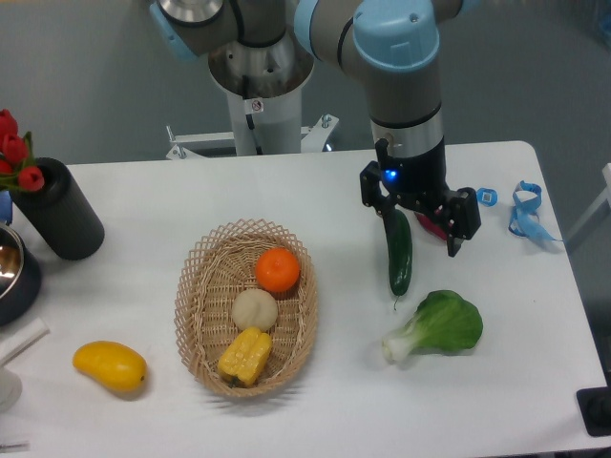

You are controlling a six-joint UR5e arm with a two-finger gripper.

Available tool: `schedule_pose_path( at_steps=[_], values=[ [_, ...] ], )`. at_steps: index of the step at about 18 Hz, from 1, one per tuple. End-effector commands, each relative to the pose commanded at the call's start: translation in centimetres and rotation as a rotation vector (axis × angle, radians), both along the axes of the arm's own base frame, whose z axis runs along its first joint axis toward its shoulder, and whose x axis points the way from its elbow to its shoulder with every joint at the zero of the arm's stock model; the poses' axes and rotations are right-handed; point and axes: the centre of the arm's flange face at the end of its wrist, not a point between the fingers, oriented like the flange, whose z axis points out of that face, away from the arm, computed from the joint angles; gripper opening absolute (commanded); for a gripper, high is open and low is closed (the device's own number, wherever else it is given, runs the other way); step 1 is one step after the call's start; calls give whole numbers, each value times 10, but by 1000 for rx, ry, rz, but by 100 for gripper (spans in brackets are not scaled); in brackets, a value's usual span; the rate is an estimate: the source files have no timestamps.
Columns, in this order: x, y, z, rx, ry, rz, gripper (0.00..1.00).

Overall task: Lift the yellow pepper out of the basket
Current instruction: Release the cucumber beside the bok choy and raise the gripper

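The yellow pepper [244,356] is blocky and ribbed and lies at the near end of the oval wicker basket [196,286]. A pale cream ball [255,309] and an orange [278,270] lie in the basket behind it. My gripper [418,227] is well to the right of the basket, high over the table, with its two black fingers spread wide and nothing between them. It stands over the far end of a green cucumber [399,252].
A bok choy [439,326] lies near the cucumber. A smooth yellow mango-like fruit [110,366] lies left of the basket. A black cylinder [62,210] with red flowers and a dark bowl [13,272] stand at the far left. Blue clips [527,208] lie at the right.
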Motion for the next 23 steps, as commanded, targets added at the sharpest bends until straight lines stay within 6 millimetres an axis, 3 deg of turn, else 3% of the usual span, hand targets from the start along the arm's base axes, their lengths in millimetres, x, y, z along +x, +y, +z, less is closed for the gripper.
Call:
schedule_pose_path(
  at_steps=[7, 13, 17, 23],
  values=[
    [1, 0, 0, 3, 4, 0, 100],
    [3, -4, -22, 15, 14, 11, 100],
    [5, -3, -25, 23, 6, 12, 100],
    [9, 9, -22, 166, -85, 99, 100]
  ],
)
